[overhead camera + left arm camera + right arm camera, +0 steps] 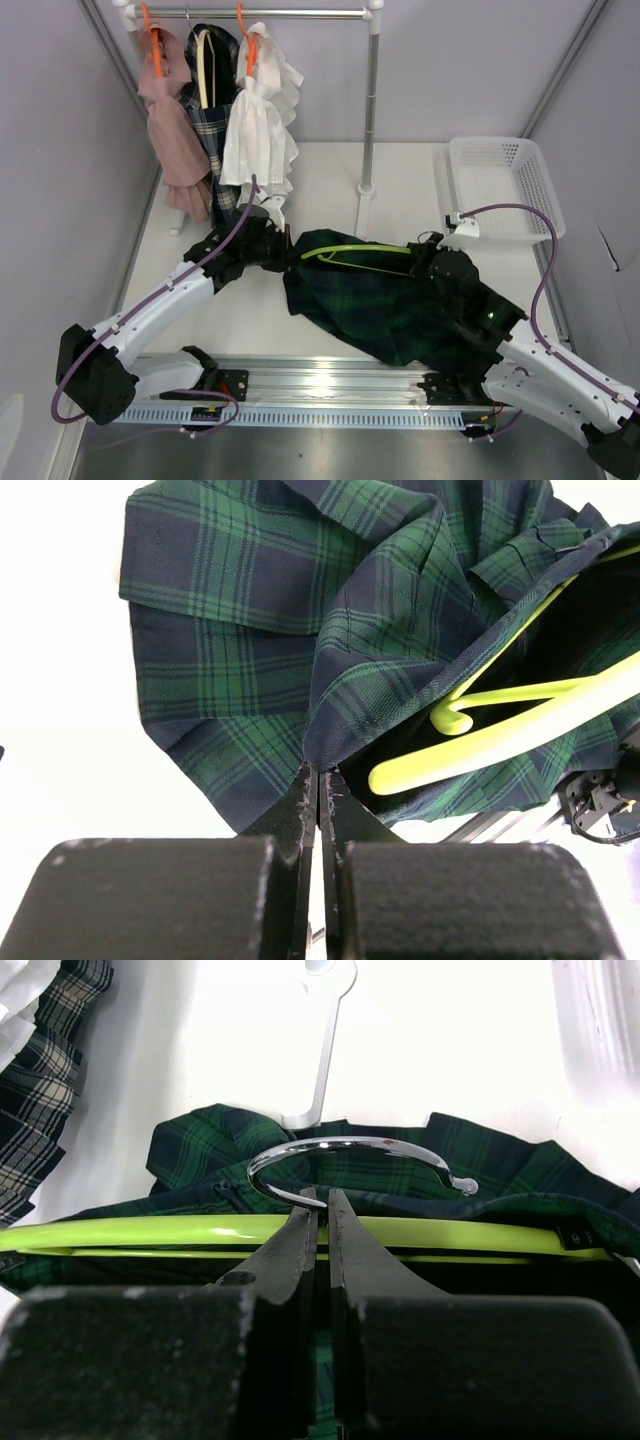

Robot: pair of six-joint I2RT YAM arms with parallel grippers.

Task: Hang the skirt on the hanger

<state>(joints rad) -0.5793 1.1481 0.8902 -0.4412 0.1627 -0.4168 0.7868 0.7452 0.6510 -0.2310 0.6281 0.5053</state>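
Skirt (372, 305) (dark green-navy plaid) lies rumpled, lime hanger (362, 248) partly inside.

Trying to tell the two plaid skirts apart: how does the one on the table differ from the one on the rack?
The table skirt lies crumpled with a lime hanger in it; the rack skirt hangs from the rail. The table skirt is green and navy; the rack skirt is navy with pale lines. Both are plaid.
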